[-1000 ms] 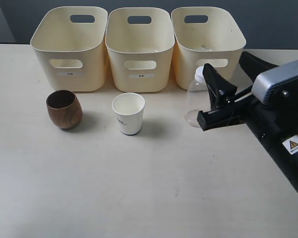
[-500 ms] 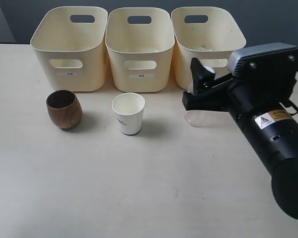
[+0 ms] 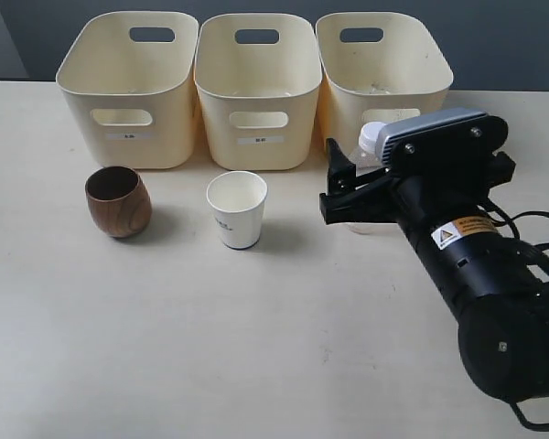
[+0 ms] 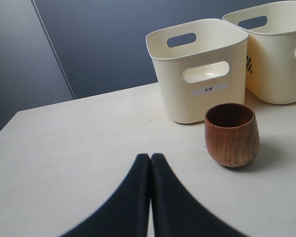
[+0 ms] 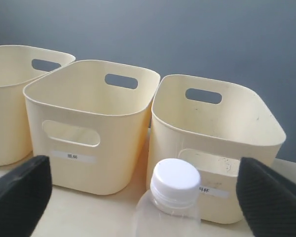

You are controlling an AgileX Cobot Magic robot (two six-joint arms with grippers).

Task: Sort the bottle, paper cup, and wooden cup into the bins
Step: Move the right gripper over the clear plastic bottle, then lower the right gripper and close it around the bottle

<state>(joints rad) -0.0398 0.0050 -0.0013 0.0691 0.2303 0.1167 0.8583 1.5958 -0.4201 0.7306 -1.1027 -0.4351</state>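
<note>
The clear bottle (image 3: 374,138) with its white cap stands upright in front of the right bin (image 3: 412,87). My right gripper (image 3: 359,174) is open, with a finger on each side of the bottle, and most of the bottle's body is hidden behind it. In the right wrist view the bottle (image 5: 175,183) sits between the gripper's (image 5: 142,168) wide-apart fingers (image 5: 20,191). The paper cup (image 3: 237,208) stands before the middle bin (image 3: 256,91). The wooden cup (image 3: 118,201) stands before the left bin (image 3: 119,91). My left gripper (image 4: 150,158) is shut and empty, short of the wooden cup (image 4: 232,134).
The three bins stand side by side along the back of the pale table (image 3: 210,347). The right arm's bulky housing (image 3: 476,265) and its cable cover the table's right side. The left bin (image 4: 202,69) shows a small label on its front.
The right arm has swung left and forward. Its open fingers now stand on both sides of the bottle, which was beside them before. Both cups stay put.
</note>
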